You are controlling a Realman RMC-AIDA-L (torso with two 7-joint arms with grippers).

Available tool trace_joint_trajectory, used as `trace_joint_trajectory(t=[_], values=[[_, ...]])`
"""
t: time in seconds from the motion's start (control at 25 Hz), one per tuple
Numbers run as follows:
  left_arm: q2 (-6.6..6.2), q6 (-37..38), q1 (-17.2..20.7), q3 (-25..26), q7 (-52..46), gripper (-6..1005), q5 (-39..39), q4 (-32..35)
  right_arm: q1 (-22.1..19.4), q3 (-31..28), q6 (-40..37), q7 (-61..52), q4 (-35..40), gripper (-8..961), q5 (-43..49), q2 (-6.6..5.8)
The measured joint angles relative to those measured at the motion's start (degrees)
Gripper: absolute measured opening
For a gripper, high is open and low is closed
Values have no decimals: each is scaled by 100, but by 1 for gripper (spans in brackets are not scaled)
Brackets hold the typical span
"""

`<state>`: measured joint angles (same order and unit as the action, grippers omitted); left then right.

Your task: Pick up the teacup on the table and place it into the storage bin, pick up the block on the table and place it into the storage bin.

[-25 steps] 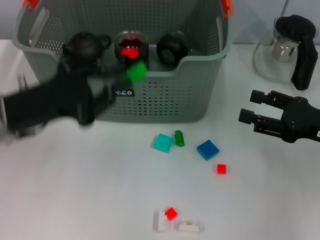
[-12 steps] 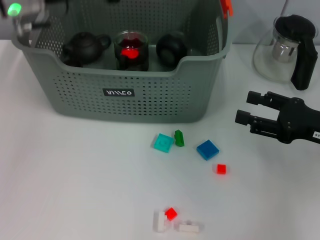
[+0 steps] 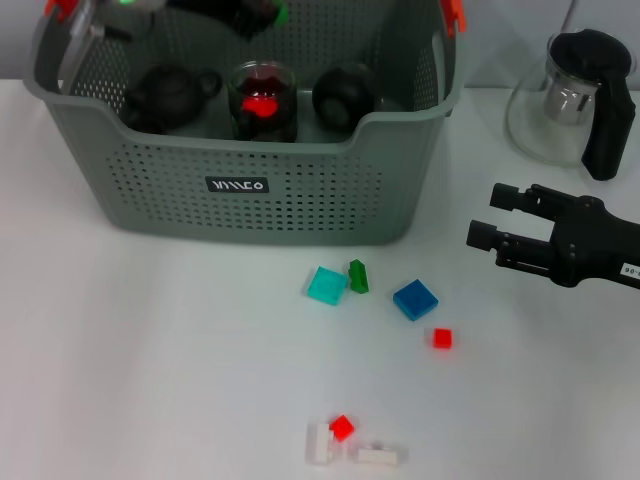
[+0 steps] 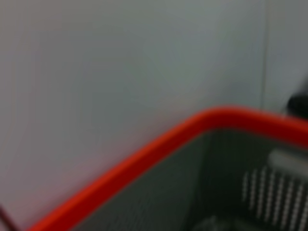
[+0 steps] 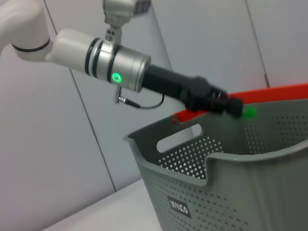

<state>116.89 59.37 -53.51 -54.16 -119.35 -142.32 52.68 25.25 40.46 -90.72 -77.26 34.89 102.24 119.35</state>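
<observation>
The left gripper [image 5: 238,108] is raised over the rear of the storage bin [image 3: 300,190], near the middle in the head view; a small green block [image 5: 249,112] sits at its tip, so the jaws appear closed on that block, though their gap cannot be made out. The right gripper [image 3: 490,232] hovers above the bench [image 3: 150,380] to the right of the bin, near the glass pitcher [image 3: 575,100]; its jaws stand apart and hold nothing.

Inside the bin: a dark teapot [image 3: 165,95], a glass teacup [image 3: 263,100] with red contents, and a round dark vessel [image 3: 343,95]; judged from this, the teacup step is complete.

Step in hand, as judged: depositing a block into the bin; the next move calls for lowering the left gripper inside the bin wall and parting the jaws.

Remaining on the bench in front of the bin: a cyan tile [image 3: 326,285] just beside a green brick [image 3: 358,276]; a blue tile [image 3: 415,299]; two red cubes [image 3: 442,338]; white pieces [image 3: 322,442].
</observation>
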Motion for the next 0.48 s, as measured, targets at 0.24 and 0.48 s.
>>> trace_joint_trajectory(t=[0.24, 0.48], values=[[254, -652, -118, -137, -705, 225, -801, -148, 34, 12, 134, 1, 0, 807, 29, 1], [266, -618, -185, -254, -793, 275, -908, -251, 54, 15, 138, 1, 0, 806, 34, 1]])
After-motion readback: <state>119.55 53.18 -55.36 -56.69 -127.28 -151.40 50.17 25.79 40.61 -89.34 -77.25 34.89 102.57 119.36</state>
